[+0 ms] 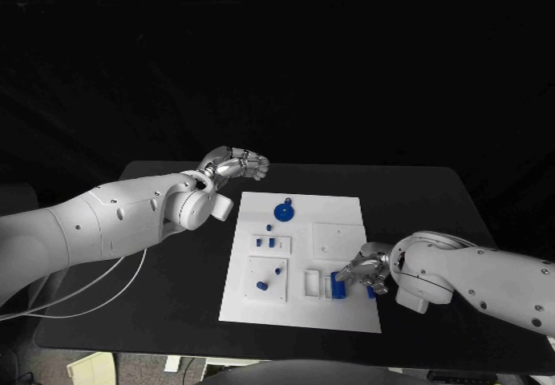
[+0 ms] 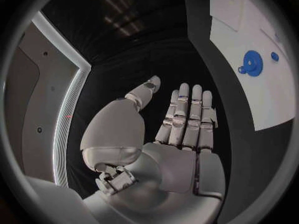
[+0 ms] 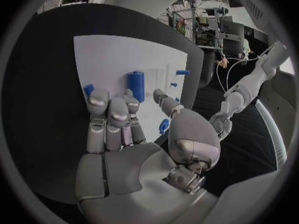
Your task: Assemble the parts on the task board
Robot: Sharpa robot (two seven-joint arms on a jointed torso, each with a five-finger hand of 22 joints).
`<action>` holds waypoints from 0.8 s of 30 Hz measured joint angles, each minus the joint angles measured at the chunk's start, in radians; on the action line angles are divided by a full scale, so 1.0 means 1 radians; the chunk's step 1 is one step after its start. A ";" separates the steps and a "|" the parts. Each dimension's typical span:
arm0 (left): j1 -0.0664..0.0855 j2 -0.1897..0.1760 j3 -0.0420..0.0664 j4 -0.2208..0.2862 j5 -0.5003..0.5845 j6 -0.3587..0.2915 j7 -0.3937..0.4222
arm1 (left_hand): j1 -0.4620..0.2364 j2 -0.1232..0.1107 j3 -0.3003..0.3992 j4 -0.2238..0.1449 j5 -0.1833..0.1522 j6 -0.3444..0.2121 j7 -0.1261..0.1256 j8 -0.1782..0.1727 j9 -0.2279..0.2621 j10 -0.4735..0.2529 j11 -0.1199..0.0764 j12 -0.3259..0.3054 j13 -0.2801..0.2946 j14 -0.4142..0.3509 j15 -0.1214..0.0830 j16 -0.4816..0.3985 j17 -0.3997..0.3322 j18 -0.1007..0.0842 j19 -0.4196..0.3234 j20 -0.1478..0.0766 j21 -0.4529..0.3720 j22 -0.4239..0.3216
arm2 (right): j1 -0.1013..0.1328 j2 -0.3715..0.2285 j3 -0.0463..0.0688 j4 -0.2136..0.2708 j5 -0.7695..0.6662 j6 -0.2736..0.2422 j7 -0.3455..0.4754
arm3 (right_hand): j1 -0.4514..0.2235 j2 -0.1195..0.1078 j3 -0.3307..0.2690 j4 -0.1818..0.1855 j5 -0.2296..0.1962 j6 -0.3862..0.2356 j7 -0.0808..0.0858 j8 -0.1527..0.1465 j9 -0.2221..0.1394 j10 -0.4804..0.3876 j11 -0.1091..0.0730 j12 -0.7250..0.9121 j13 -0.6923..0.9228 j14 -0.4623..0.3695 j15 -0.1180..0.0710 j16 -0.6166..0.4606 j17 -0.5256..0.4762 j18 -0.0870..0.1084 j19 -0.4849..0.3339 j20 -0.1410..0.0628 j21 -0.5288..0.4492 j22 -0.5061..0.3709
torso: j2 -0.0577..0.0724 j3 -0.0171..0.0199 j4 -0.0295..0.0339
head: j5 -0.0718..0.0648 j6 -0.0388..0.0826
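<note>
The white task board (image 1: 303, 265) lies in the middle of the black table. On it are a round blue part (image 1: 283, 212), several small blue pieces (image 1: 269, 239) further in, and a blue block (image 1: 338, 285) near its right front. My right hand (image 1: 362, 271) hovers over that right front area; in the right wrist view its fingers (image 3: 109, 114) reach out over the board next to the blue block (image 3: 136, 84), with nothing held. My left hand (image 1: 237, 167) is raised beyond the board's far left corner, fingers (image 2: 187, 114) straight and empty.
Another small blue piece (image 1: 371, 290) lies at the board's right edge beside my right hand. A blue peg (image 3: 182, 72) stands further along the board. Bare black table (image 1: 173, 273) surrounds the board on all sides.
</note>
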 measured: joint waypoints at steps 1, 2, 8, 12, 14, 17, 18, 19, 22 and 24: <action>0.000 0.000 0.000 0.000 0.000 0.000 0.000 | 0.000 0.000 0.000 0.000 0.000 0.000 0.000 0.000 0.000 0.000 0.000 0.000 0.000 0.000 0.000 0.000 0.000 0.000 0.000 0.000 0.000 0.000 | -0.001 0.001 0.000 -0.002 -0.003 0.000 -0.001 | -0.001 -0.001 0.000 0.000 0.000 0.000 0.000 0.000 0.000 0.000 0.000 0.000 0.000 0.000 0.000 0.000 0.001 0.000 0.000 0.000 0.000 0.000 | 0.000 0.0000 0.0002 | 0.000 -0.001; 0.000 0.000 0.000 0.000 0.000 0.001 0.000 | 0.000 0.000 0.000 0.000 0.000 0.000 0.000 0.000 0.000 0.000 0.000 0.000 0.000 0.000 0.000 0.000 0.000 0.000 0.000 0.000 0.000 0.000 | -0.003 0.004 0.000 -0.004 -0.007 0.000 -0.003 | -0.002 -0.001 0.000 0.000 0.000 0.000 0.000 0.000 0.000 0.000 0.000 0.000 0.001 0.000 0.000 0.000 0.001 0.000 0.000 0.000 0.002 0.000 | 0.000 0.0000 0.0003 | 0.001 -0.002; 0.000 -0.001 0.000 0.000 0.001 0.002 0.000 | 0.000 0.000 -0.003 0.003 0.000 0.000 0.000 0.000 0.000 0.000 0.000 0.000 -0.001 0.000 0.000 0.000 0.001 0.000 0.000 0.000 0.000 0.001 | -0.013 0.020 -0.002 -0.022 -0.016 -0.002 -0.007 | -0.018 -0.010 0.002 0.002 -0.004 -0.005 0.005 -0.011 0.001 -0.006 0.006 0.000 0.001 0.000 0.000 0.000 0.001 0.000 -0.002 -0.001 0.004 0.000 | 0.000 0.0000 0.0009 | 0.002 -0.004; 0.000 -0.001 0.000 0.000 0.001 0.003 0.000 | -0.003 -0.003 0.000 0.005 0.000 0.000 0.000 0.000 -0.001 0.000 0.000 0.000 -0.001 0.000 0.000 0.000 0.001 0.000 0.000 0.000 0.000 0.001 | -0.019 0.034 -0.001 -0.037 -0.017 -0.003 -0.007 | -0.018 -0.010 0.006 0.000 -0.004 -0.006 0.005 -0.016 0.001 -0.008 0.008 0.000 0.001 -0.004 0.004 0.000 0.001 0.000 -0.005 -0.004 0.004 0.000 | 0.000 0.0001 0.0014 | 0.003 -0.005; 0.000 -0.001 0.000 0.000 0.002 0.003 -0.001 | -0.004 -0.004 0.000 0.006 0.000 0.000 0.000 0.000 -0.001 0.000 0.000 0.000 -0.001 0.000 0.000 0.000 0.001 0.000 0.000 0.000 0.000 0.001 | -0.024 0.040 -0.001 -0.045 -0.018 -0.003 -0.007 | -0.018 -0.010 0.009 -0.003 -0.004 -0.009 0.008 -0.017 0.001 -0.008 0.008 0.000 0.001 -0.004 0.004 0.000 0.001 0.000 -0.006 -0.002 0.004 0.000 | 0.000 0.0000 0.0014 | 0.003 -0.006; 0.000 -0.001 0.000 0.001 0.002 0.004 -0.001 | -0.004 -0.004 -0.002 0.008 0.000 0.000 0.000 0.000 -0.001 0.000 0.000 0.000 -0.001 0.000 0.000 0.000 0.002 0.000 0.000 0.000 0.000 0.001 | -0.032 0.049 -0.001 -0.056 -0.018 -0.002 -0.007 | -0.018 -0.010 0.017 -0.011 -0.004 -0.012 0.012 -0.024 0.007 -0.008 0.008 0.000 0.001 -0.004 0.004 0.000 0.001 0.000 -0.006 -0.002 0.004 0.000 | 0.000 -0.0006 0.0018 | 0.003 -0.007; 0.000 -0.001 0.000 0.001 0.002 0.004 -0.001 | -0.004 -0.004 -0.002 0.008 0.000 0.000 0.000 0.000 -0.001 0.000 0.000 0.000 -0.001 0.000 0.000 0.000 0.002 0.000 0.000 0.000 0.000 0.002 | -0.034 0.051 -0.001 -0.059 -0.018 -0.002 -0.007 | -0.018 -0.010 0.017 -0.011 -0.004 -0.013 0.012 -0.023 0.009 -0.008 0.008 0.000 0.001 -0.004 0.004 0.000 0.001 0.000 -0.006 -0.002 0.004 0.000 | 0.000 -0.0005 0.0020 | 0.003 -0.007; -0.001 -0.001 0.000 0.001 0.002 0.005 -0.001 | -0.007 -0.001 -0.002 0.008 0.000 0.000 0.000 0.000 -0.001 0.000 0.000 0.000 -0.001 0.000 0.000 0.000 0.002 0.000 0.000 0.000 0.000 0.002 | -0.035 0.052 0.000 -0.062 -0.018 0.000 -0.006 | -0.018 -0.010 0.023 -0.014 -0.004 -0.015 0.014 -0.023 0.009 -0.008 0.009 0.000 0.001 -0.004 0.004 0.000 0.002 0.000 -0.006 -0.002 0.004 0.000 | 0.000 -0.0011 0.0020 | 0.003 -0.008; -0.001 -0.002 0.000 0.001 0.002 0.005 -0.001 | -0.007 -0.001 -0.002 0.008 0.000 0.000 0.000 0.000 -0.001 0.000 0.000 0.000 -0.001 0.000 0.000 0.000 0.002 0.000 0.000 0.000 0.000 0.002 | -0.037 0.053 0.003 -0.066 -0.018 0.005 -0.004 | -0.018 -0.010 0.045 -0.011 -0.004 -0.015 0.014 -0.024 0.009 -0.009 0.010 0.000 0.001 -0.003 0.004 0.000 0.002 0.000 -0.006 -0.002 0.004 0.000 | 0.000 -0.0012 0.0026 | 0.004 -0.011; -0.001 -0.002 0.000 0.000 0.002 0.006 -0.001 | -0.007 -0.001 -0.002 0.008 0.000 0.000 0.000 0.000 -0.001 0.000 0.000 0.000 -0.002 0.000 0.000 0.000 0.002 0.000 0.000 0.000 0.000 0.002 | -0.038 0.053 0.004 -0.067 -0.018 0.008 -0.002 | -0.018 -0.010 0.054 -0.015 -0.004 -0.015 0.014 -0.024 0.009 -0.008 0.011 0.000 0.001 -0.003 0.004 0.000 0.002 0.000 -0.006 -0.002 0.008 0.000 | 0.000 -0.0017 0.0026 | 0.005 -0.013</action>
